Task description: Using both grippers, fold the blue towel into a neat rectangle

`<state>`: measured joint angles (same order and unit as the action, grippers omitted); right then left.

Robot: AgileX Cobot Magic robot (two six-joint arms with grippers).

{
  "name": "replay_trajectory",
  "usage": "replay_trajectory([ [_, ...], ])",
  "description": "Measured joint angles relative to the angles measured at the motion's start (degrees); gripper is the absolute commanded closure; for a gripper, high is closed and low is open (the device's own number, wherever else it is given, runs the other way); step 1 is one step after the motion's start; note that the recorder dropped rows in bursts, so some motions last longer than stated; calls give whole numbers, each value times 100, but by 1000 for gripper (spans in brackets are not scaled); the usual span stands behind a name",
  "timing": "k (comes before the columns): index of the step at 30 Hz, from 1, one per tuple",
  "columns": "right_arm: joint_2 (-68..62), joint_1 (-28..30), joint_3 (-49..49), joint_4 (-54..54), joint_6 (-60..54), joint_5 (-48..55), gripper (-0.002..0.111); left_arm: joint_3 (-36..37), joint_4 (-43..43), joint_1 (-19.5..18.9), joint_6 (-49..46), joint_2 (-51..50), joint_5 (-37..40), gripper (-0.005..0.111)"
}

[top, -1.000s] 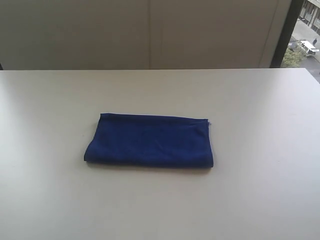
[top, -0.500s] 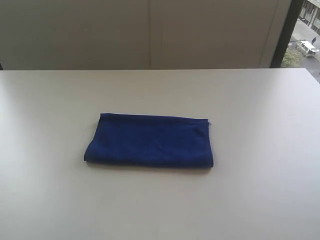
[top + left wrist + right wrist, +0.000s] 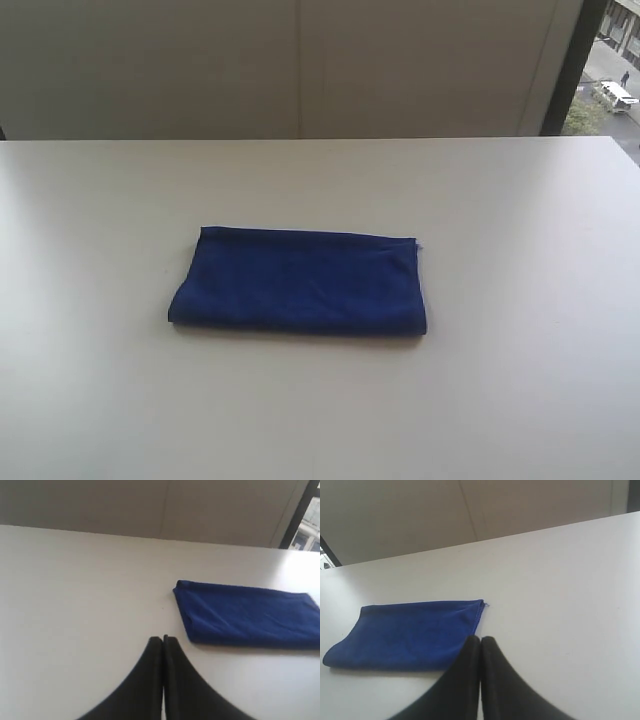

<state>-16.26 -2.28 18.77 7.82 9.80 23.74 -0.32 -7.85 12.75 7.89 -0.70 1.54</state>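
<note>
White counter (image 3: pixel 100 400) is filling the exterior view, and the blue towel (image 3: pixel 300 280) is lying folded into a flat rectangle at its middle, well apart from every edge, long sides running along the far edge. Well above the table the left gripper (image 3: pixel 163 639) and the right gripper (image 3: pixel 480 639) are showing jaws pressed together, gripping nothing and not touching the cloth.

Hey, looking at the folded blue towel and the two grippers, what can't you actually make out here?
- The blue towel: how many layers it has, hidden under its own top layer in every view.
- One end of it in the left wrist view is cut off by the frame edge.
- The left gripper and right gripper are outside the exterior view. The wrist views show only closed fingertips.
</note>
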Motion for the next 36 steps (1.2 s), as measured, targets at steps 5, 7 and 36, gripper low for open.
replay_trajectory([
  [5, 0, 0, 0, 0, 0, 0, 108, 0, 785, 0, 307, 46, 606, 107],
  [7, 0, 0, 0, 0, 0, 0, 108, 3, 890, 0, 295, 46, 970, 107],
  [36, 0, 0, 0, 0, 10, 0, 108, 14, 785, -1063, -641, 46, 1098, 107],
])
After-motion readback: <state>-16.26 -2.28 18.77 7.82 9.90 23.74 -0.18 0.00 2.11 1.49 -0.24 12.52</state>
